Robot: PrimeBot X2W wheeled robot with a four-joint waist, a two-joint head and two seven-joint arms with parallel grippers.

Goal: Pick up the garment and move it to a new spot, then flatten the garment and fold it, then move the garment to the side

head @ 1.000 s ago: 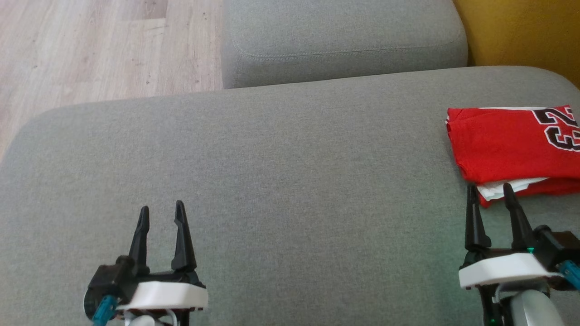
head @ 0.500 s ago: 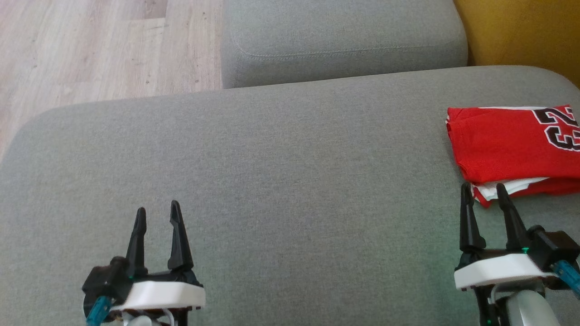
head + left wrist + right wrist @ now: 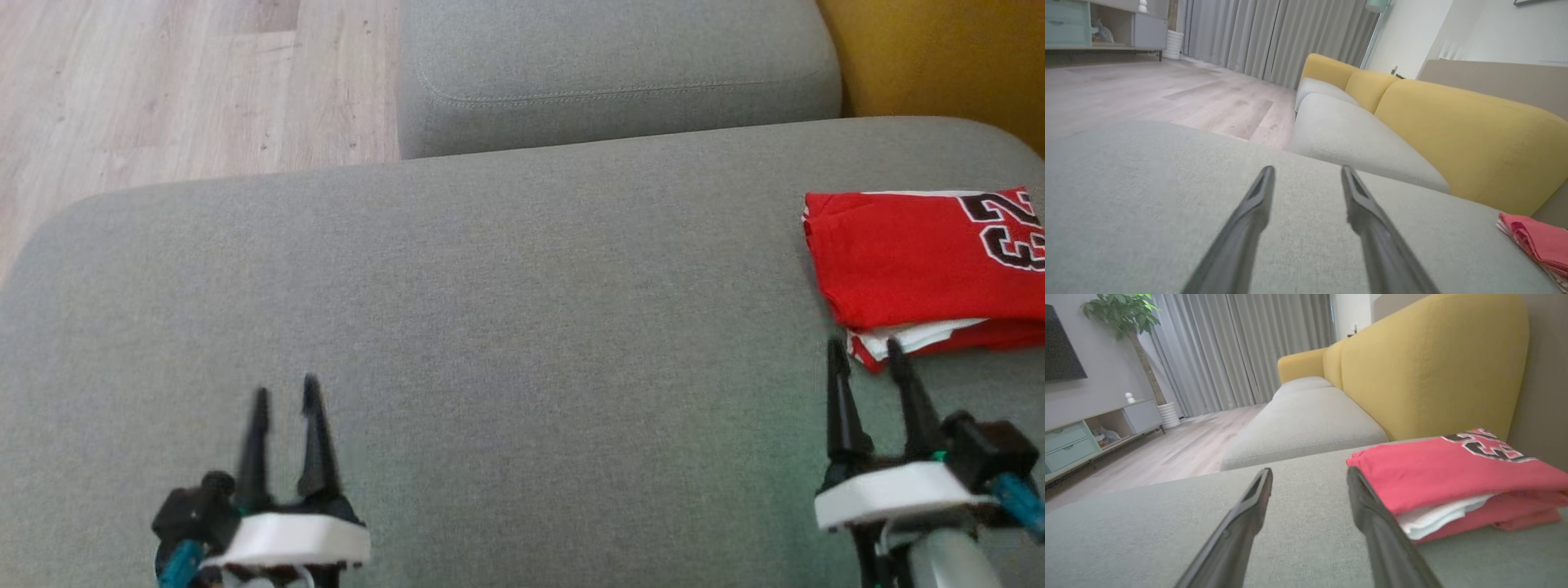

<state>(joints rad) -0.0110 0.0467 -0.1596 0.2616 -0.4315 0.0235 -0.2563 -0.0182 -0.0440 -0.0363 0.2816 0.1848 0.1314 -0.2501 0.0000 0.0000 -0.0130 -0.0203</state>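
The garment (image 3: 914, 261) is a red jersey with black and white numbers, folded into a neat stack with a white layer showing at its near edge. It lies at the right edge of the grey sofa cushion (image 3: 490, 310). My right gripper (image 3: 864, 353) stands open and empty just short of the garment's near left corner. In the right wrist view the garment (image 3: 1437, 473) lies right beside the right finger. My left gripper (image 3: 284, 390) is open and empty over bare cushion at the lower left. The left wrist view has the garment (image 3: 1535, 241) far to the right.
A second grey seat cushion (image 3: 612, 73) lies beyond the first one. Yellow sofa backrests (image 3: 1429, 371) rise along the right side. Wooden floor (image 3: 163, 82) lies past the cushion's far left edge. A low cabinet (image 3: 1090, 428) and a potted plant (image 3: 1122, 314) stand across the room.
Both grippers have stayed almost where they were over the cushion, and their fingers have narrowed a little. The garment has stayed where it lies.
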